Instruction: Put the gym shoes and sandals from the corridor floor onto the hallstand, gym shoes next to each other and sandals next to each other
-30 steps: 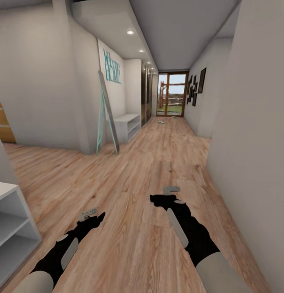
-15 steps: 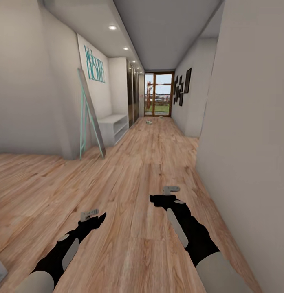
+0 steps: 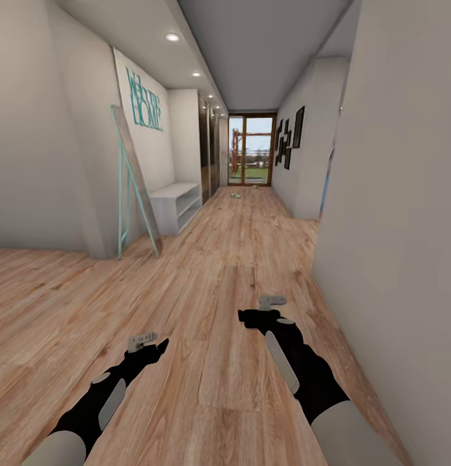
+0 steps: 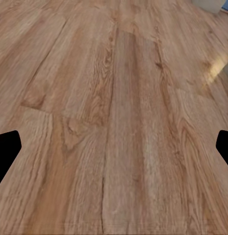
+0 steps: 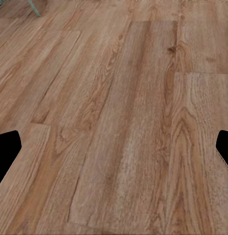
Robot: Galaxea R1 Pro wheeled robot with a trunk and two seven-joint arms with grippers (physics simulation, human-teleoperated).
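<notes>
position: we're in transit down the corridor, nothing in reach yet.
corridor floor [image 3: 206, 291]: wood-grain planks, bare under both arms in the head view and both wrist views.
shoes [image 3: 235, 195]: small pale shapes on the floor at the far end, just before the glass door [image 3: 251, 150]; a second speck [image 3: 255, 188] lies beside them. Too small to tell gym shoes from sandals.
hallstand: the white bench here is what we'd call the target rack.
white bench [image 3: 176, 204]: low two-shelf unit against the left wall under the teal lettering [image 3: 143, 101]; that's the hallstand, our drop point. A mint-framed mirror [image 3: 133, 184] leans on the wall corner nearer to us.
handling (our guess): both shoe kinds should be light. Sneakers are soft up top but stiff at the heel, so we'd pinch the heel collar or sidewall. Sandals are flat and floppy, so we'd grab a wide strap or clamp the sole edge-on; leather may slip.
left gripper [image 3: 143, 339]: held low over the floor, wide open judging by the finger tips at the wrist view's edges, holding nothing.
right gripper [image 3: 272, 301]: same; spread wide, empty, clear of the floor.
risk: right wall [image 3: 393, 226] runs close by the right arm.
</notes>
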